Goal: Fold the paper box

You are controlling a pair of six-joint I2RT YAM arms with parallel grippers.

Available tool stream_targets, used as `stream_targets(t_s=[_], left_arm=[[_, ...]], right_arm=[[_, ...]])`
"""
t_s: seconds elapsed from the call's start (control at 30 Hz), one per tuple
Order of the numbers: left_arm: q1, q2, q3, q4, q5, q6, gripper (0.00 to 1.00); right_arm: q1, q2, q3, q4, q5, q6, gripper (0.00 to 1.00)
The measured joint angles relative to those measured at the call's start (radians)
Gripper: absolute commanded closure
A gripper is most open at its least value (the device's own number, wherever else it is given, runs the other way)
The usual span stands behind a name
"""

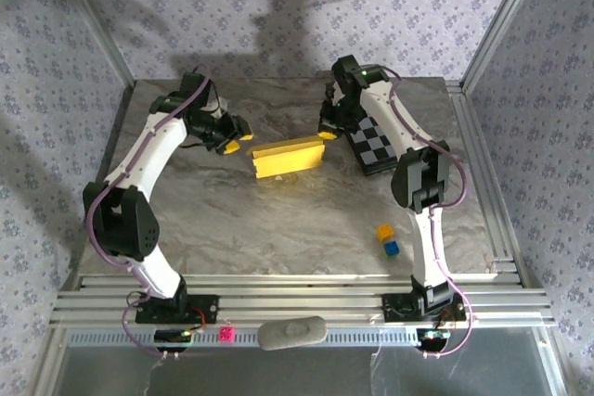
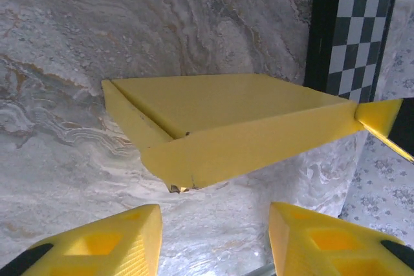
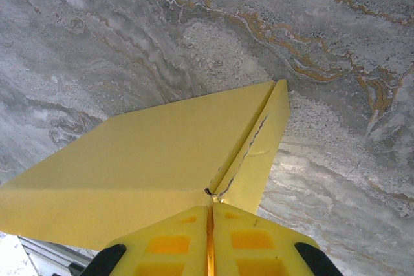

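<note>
Paper box: one, held up mid-table above the marbled table, between the two grippers.
Grippers: two.
Left gripper: fingers parted, nothing between them, just short of the box's left end.
Right gripper: fingers pressed together on the box's right end.
Chequered board: one, right of the box.
Cubes: two, a yellow cube touching a blue cube, seen from above.
Left wrist view: the box held with its flat, closed side up, walls down, and the left gripper clear of it.
Right wrist view: a split seam at the box corner, right at the closed right gripper.
</note>
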Motion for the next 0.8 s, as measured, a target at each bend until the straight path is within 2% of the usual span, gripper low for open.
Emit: stream_targets(t_s=[0.1,0.2,0.33,0.53,0.7,0.8], left_arm=[[-0.005,0.05,0.055,-0.013,-0.003,0.021,0.52],[-0.026,0.086,0.082,-0.05,-0.015,0.089,0.57],[-0.095,0.148,0.172,-0.159,-0.135,0.259,0.57],[-0.188,0.132,0.156,-0.19,-0.304,0.459,0.46],[-0.205,0.102,0.141,-0.194,-0.389,0.512,0.44],[-0.216,0.09,0.154,-0.208,-0.409,0.444,0.46]], right_arm=[[0.001,0.006,0.011,-0.006,0.0,0.002,0.88],[0.001,0.011,0.019,-0.011,-0.008,0.005,0.88],[0.001,0.018,0.028,-0.017,-0.02,0.007,0.88],[0.0,0.028,0.041,-0.027,-0.034,0.007,0.88],[-0.002,0.029,0.043,-0.034,-0.039,0.008,0.88],[-0.005,0.032,0.045,-0.034,-0.045,0.014,0.88]])
